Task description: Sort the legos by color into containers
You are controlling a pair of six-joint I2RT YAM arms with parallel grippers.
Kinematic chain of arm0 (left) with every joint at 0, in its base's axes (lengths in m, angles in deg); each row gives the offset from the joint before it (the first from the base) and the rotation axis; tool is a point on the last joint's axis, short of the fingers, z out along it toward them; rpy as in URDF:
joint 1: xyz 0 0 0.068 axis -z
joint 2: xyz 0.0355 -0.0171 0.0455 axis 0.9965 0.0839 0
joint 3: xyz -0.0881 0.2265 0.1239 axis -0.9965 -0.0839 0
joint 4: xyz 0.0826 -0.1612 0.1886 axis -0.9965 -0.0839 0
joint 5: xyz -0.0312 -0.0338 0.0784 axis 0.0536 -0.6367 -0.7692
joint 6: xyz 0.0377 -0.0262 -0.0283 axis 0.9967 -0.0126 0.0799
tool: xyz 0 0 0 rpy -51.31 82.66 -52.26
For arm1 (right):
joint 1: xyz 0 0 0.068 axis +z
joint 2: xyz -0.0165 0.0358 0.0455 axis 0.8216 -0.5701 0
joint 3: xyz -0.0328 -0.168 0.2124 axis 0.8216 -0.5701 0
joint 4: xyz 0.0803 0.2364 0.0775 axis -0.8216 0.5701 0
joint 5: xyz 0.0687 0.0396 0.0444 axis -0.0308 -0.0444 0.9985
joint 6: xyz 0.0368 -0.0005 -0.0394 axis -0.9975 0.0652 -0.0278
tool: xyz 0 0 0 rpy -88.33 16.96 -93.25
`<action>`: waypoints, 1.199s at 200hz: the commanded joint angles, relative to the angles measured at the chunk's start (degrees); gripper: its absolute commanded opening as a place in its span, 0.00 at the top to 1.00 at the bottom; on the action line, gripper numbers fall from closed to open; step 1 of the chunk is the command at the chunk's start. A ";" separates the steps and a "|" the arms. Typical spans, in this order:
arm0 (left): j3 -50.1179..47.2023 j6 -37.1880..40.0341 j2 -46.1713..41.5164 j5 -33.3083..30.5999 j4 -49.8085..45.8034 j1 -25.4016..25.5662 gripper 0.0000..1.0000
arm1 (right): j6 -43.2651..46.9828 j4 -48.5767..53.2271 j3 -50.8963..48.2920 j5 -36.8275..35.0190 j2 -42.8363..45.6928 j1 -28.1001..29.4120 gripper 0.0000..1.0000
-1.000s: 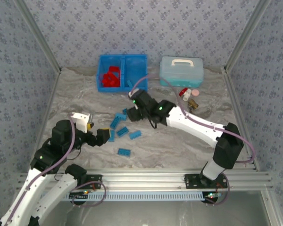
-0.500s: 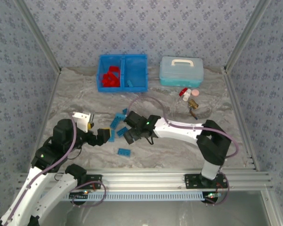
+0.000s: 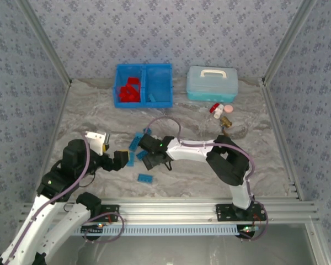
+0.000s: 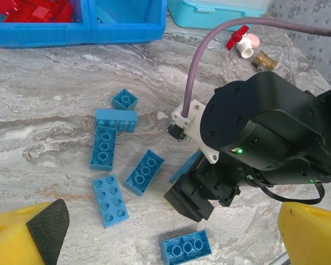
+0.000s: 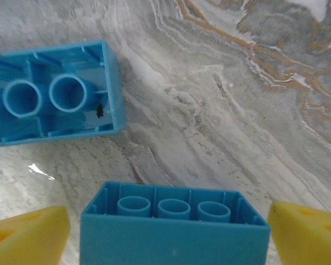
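Note:
The blue bin (image 3: 144, 69) stands at the back, its left compartment holding red legos (image 3: 129, 91) and its right a blue one (image 3: 153, 98). Several blue legos (image 4: 103, 146) lie scattered on the marble table. My right gripper (image 3: 150, 160) is down among them, open, its yellow fingers (image 5: 27, 237) on either side of an upturned blue brick (image 5: 174, 243). Another upturned blue brick (image 5: 49, 94) lies just beyond it. My left gripper (image 4: 168, 234) hovers open and empty above the pile, close to the right arm, with a blue brick (image 4: 186, 247) below it.
A pale blue case with a white handle (image 3: 212, 83) stands right of the bin. A red-and-white valve (image 3: 217, 109) and a brass fitting (image 3: 226, 121) lie in front of the case. The right arm's purple cable (image 4: 196, 77) arches over the bricks.
My right arm has come down over a blue brick in the pile. The left arm has stayed still.

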 commanded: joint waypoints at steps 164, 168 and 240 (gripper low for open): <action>-0.35 1.26 -6.07 5.74 5.18 -0.43 0.01 | 9.59 -5.36 19.13 0.28 5.97 -15.30 0.43; -0.37 1.33 -6.36 5.50 5.24 -0.52 0.01 | 10.05 -5.55 20.73 0.30 4.84 -15.88 0.43; -0.52 1.24 -6.71 4.87 5.09 -1.14 0.01 | 14.69 4.66 62.93 0.82 -26.72 -22.71 0.44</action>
